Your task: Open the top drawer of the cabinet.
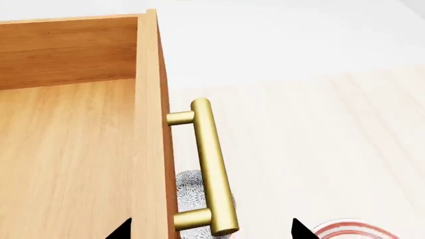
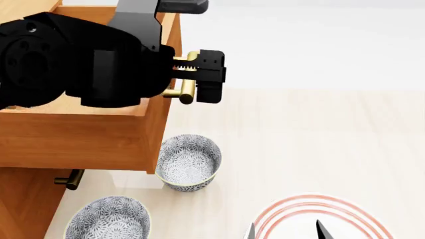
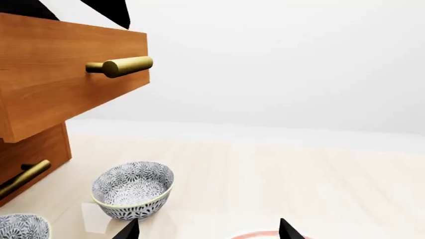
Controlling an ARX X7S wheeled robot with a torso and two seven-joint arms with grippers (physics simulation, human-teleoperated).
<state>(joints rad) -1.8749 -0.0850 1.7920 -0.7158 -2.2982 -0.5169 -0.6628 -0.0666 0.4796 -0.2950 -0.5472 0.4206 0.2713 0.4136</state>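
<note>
The top drawer looks pulled out, and my left arm is right at its handle.

The top drawer [image 2: 86, 132] sticks far out from the front of the cabinet [image 2: 27, 209], and I can see its light wood floor inside, so I think the job is nearly done or done. My left gripper [image 2: 192, 79] reaches over the drawer, and its black fingers [image 2: 211, 74] sit on both sides of the brass handle [image 1: 212, 167]. I cannot tell if they squeeze it or just sit around it. My right gripper [image 3: 206, 230] hangs low and well apart from the cabinet, over a red-ringed plate [image 2: 319, 219], with fingers spread and holding nothing. Two patterned bowls [image 2: 189, 162] sit on the table just below the drawer.
</note>
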